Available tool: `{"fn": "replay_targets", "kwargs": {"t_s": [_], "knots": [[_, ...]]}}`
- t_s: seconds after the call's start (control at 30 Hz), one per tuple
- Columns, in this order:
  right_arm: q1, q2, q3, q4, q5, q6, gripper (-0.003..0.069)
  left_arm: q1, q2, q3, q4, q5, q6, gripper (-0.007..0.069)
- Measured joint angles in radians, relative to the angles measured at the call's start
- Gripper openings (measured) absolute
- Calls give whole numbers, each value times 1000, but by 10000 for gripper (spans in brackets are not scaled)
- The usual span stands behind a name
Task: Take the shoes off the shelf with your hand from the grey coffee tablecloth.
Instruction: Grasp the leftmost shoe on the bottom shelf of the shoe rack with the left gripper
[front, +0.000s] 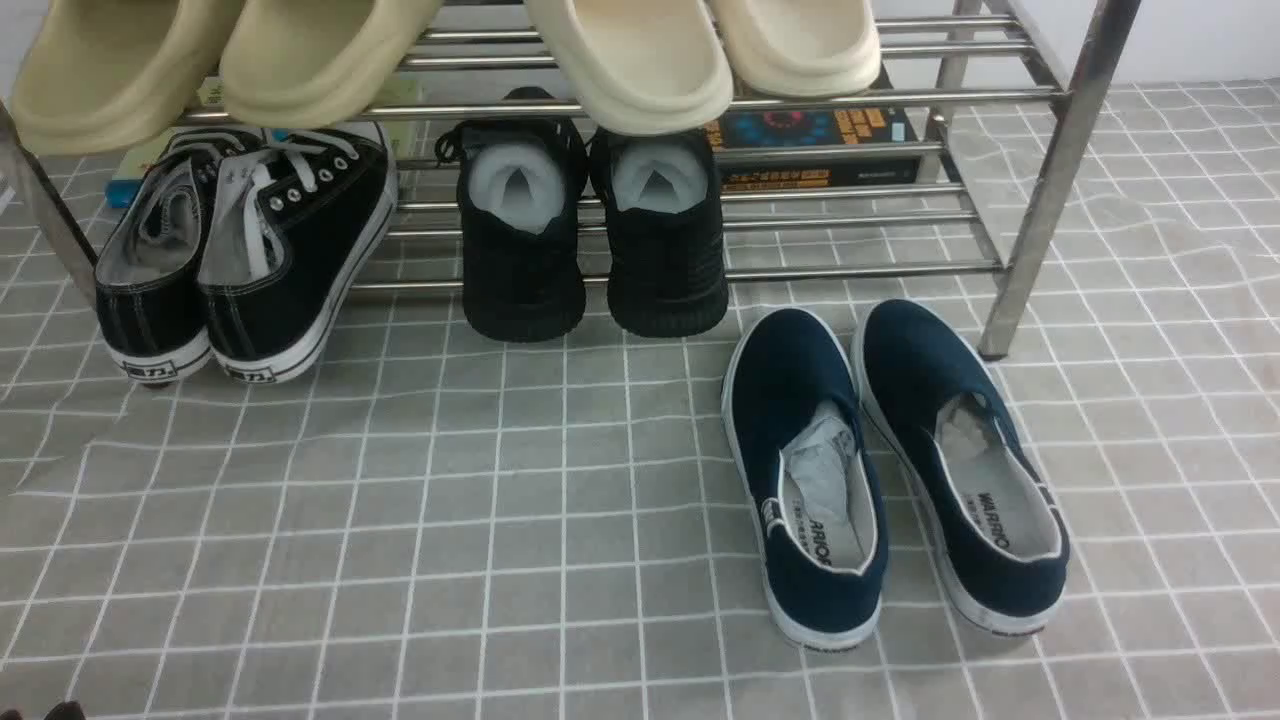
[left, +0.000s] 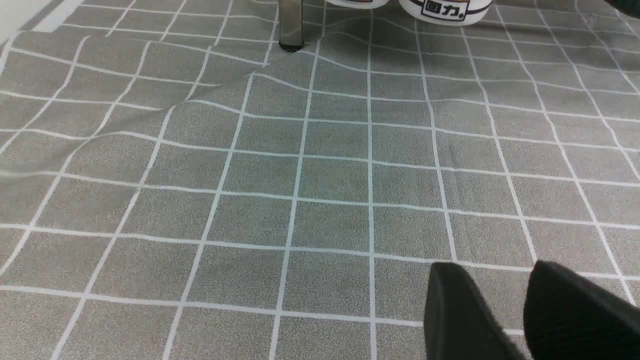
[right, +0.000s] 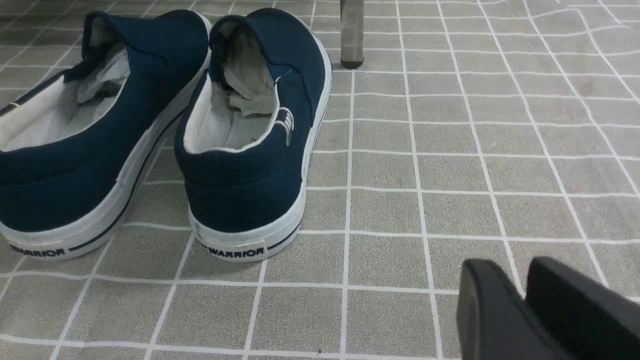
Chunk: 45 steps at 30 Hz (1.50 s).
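The shoes (front: 250, 250), black canvas sneakers with white laces and white soles, rest at the left end of the shelf's lower tier, heels toward me and down near the cloth. Their white heels show at the far edge of the left wrist view (left: 445, 10). The shelf (front: 850, 98) is silver tubes on slanted legs. The grey coffee tablecloth (front: 500, 520) covers the table. My left gripper (left: 500, 272) is open and empty, low over bare cloth, well short of the sneakers. My right gripper (right: 505, 272) is partly open and empty over cloth, beside the navy slip-ons.
All-black knit sneakers (front: 590, 240) stand mid-shelf. Navy slip-ons (front: 890, 470) lie on the cloth in front of the shelf's right part, also in the right wrist view (right: 250, 125). Beige slippers (front: 640, 60) sit on the upper tier. Shelf legs (left: 290, 25) (right: 351, 35) stand on the cloth.
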<state>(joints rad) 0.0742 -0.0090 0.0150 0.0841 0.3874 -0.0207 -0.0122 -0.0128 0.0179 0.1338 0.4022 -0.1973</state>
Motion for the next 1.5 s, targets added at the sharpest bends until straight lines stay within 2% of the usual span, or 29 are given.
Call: {"fn": "replay_targets", "kwargs": {"t_s": [0.27, 0.4, 0.47, 0.53, 0.57, 0.6, 0.63, 0.67, 0.7, 0.73, 0.77, 0.87, 1.0, 1.1, 1.27, 1.3, 1.43, 1.5], "knots": [[0, 0, 0, 0, 0, 0, 148, 0, 0, 0, 5, 0, 0, 240], [0, 0, 0, 0, 0, 0, 149, 0, 0, 0, 59, 0, 0, 240], [0, 0, 0, 0, 0, 0, 150, 0, 0, 3, 58, -12, -40, 240], [0, 0, 0, 0, 0, 0, 151, 0, 0, 5, 18, -23, -119, 240], [0, 0, 0, 0, 0, 0, 154, 0, 0, 9, -79, -44, -236, 240], [0, 0, 0, 0, 0, 0, 154, 0, 0, 9, -92, -46, -269, 240], [0, 0, 0, 0, 0, 0, 157, 0, 0, 9, -202, -56, -408, 240], [0, 0, 0, 0, 0, 0, 159, 0, 0, 9, -265, -62, -491, 240], [0, 0, 0, 0, 0, 0, 159, 0, 0, 9, -288, -63, -491, 240], [0, 0, 0, 0, 0, 0, 162, 0, 0, 9, -353, -70, -608, 240], [0, 0, 0, 0, 0, 0, 163, 0, 0, 10, -385, -74, -675, 240], [0, 0, 0, 0, 0, 0, 167, 0, 0, 10, -402, -89, -757, 240], [0, 0, 0, 0, 0, 0, 173, 0, 0, 11, -378, -147, -775, 239], [0, 0, 0, 0, 0, 0, 176, 0, 0, 11, -357, -157, -766, 211], [0, 0, 0, 0, 0, 0, 187, 0, 33, -128, -331, -4, -617, 17], [0, 0, 0, 0, 0, 0, 187, 0, 39, -136, -329, 0, -617, 15], [0, 0, 0, 0, 0, 0, 194, 0, 252, -295, -244, 61, -590, 1], [0, 0, 0, 0, 0, 0, 199, 0, 439, -378, -186, 68, -587, 1]]}}
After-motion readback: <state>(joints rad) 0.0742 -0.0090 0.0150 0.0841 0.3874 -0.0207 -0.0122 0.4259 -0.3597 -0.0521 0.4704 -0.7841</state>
